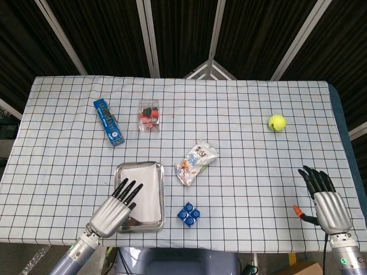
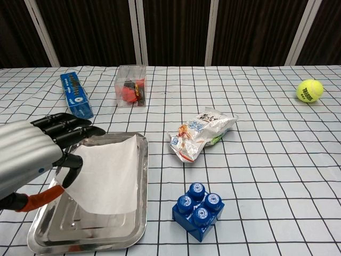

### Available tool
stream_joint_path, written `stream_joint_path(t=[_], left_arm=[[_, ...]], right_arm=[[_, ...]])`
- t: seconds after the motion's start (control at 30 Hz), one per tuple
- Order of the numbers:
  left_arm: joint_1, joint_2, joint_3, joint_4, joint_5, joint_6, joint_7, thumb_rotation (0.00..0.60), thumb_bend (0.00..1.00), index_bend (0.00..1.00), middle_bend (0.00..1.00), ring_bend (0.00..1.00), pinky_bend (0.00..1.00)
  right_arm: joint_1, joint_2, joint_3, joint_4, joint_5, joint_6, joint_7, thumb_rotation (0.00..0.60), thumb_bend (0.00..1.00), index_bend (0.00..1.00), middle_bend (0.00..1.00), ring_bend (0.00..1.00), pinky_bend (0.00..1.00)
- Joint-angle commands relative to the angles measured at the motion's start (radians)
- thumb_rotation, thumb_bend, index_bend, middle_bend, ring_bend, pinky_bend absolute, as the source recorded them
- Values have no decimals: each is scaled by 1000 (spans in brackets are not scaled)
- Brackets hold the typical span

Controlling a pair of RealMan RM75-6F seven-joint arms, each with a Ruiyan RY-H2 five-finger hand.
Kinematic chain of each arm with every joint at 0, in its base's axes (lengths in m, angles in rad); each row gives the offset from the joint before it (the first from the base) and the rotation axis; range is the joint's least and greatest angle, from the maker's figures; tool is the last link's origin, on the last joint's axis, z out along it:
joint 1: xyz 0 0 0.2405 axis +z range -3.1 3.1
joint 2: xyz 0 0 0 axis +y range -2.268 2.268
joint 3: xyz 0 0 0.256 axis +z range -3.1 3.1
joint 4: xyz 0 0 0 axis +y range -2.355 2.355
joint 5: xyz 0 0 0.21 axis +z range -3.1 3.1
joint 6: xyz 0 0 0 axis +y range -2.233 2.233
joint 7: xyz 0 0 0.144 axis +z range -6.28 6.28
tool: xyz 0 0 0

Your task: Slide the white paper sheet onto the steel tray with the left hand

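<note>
The white paper sheet (image 1: 144, 188) (image 2: 109, 173) lies across the steel tray (image 1: 139, 165) (image 2: 80, 236), covering most of its far and middle part. Its left edge is a little raised. My left hand (image 1: 114, 208) (image 2: 32, 156) is over the tray's near-left side and pinches that left edge between thumb and fingers. In the head view my right hand (image 1: 324, 201) rests at the table's near right edge, fingers spread and holding nothing. The chest view does not show it.
A blue block (image 1: 188, 214) (image 2: 198, 210) sits just right of the tray, and a snack bag (image 1: 196, 162) (image 2: 202, 133) lies beyond it. Further back are a blue box (image 1: 109, 121) (image 2: 76, 103) and a clear box of red parts (image 1: 149, 115) (image 2: 131, 86). A tennis ball (image 1: 277, 122) (image 2: 309, 90) lies far right.
</note>
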Motion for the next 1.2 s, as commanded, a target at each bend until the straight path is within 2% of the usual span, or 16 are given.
stream_joint_path(t=[0.03, 0.5, 1.0, 1.1, 1.2], left_arm=[[-13, 6, 13, 14, 19, -14, -21, 600, 509, 565, 41, 0, 0], [-2, 46, 47, 56, 52, 15, -66, 600, 509, 542, 29, 0, 0], [33, -29, 18, 49, -36, 20, -11, 600, 509, 535, 20, 0, 0], [33, -34, 16, 44, -45, 16, -3, 600, 503, 508, 8, 0, 0], [34, -36, 18, 38, -50, 13, 0, 600, 465, 430, 0, 0, 0]], right_arm=[[0, 0, 0, 0, 0, 0, 1, 600, 314, 0, 0, 0, 0], [0, -1, -1, -1, 1, -2, -5, 600, 314, 0, 0, 0, 0], [0, 1, -2, -2, -1, -2, -2, 600, 313, 0, 0, 0, 0], [0, 1, -2, -1, -2, -2, -2, 600, 313, 0, 0, 0, 0], [0, 1, -2, -1, -4, -1, -2, 600, 313, 0, 0, 0, 0]])
